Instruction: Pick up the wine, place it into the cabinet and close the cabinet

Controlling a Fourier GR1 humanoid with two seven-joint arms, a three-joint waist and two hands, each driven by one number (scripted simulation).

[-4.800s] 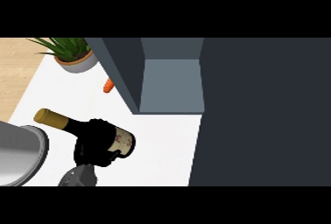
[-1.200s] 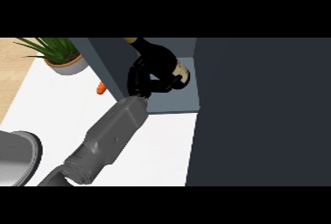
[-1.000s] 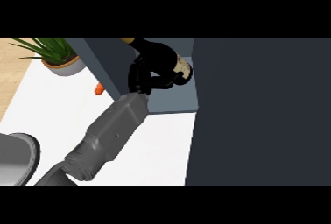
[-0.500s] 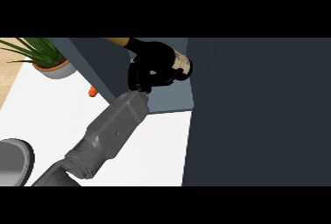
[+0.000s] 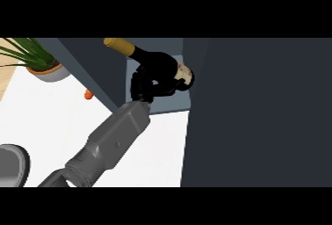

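1. Wine bottle [image 5: 157,61] first, since it's the whole job: it's inside the mouth of the cabinet [image 5: 259,110], lying tilted with its gold-capped neck pointing up and left and its label end toward the cabinet's dark right-hand panel. Compared with a few seconds back, when it was still out over the white counter [image 5: 58,118] in front of the cabinet, that's a big move. Over the last second it has only come down a bit, toward the cabinet's front edge.
2. Size-wise the cabinet dominates. Its big dark panel fills everything right of the bottle; I think that's the open door, but I can't say for sure. The grey opening sits just left of it.
3. The left hand [image 5: 150,83] is wrapped round the bottle's body, fingers curled over it, forearm stretching back from the cabinet across the counter. No release yet, so I'd say the placing step is nearly done, with letting go and shutting the cabinet still to come. The right hand isn't visible.
4. Around the cabinet: a metal pot rim [image 5: 12,165] well off to the lower left, a potted plant [image 5: 35,59] to the left, and a little orange thing [image 5: 88,93] just beside the cabinet's left wall.
5. In the way: the left wall is close to the neck, and the arm has to come out before the cabinet closes.
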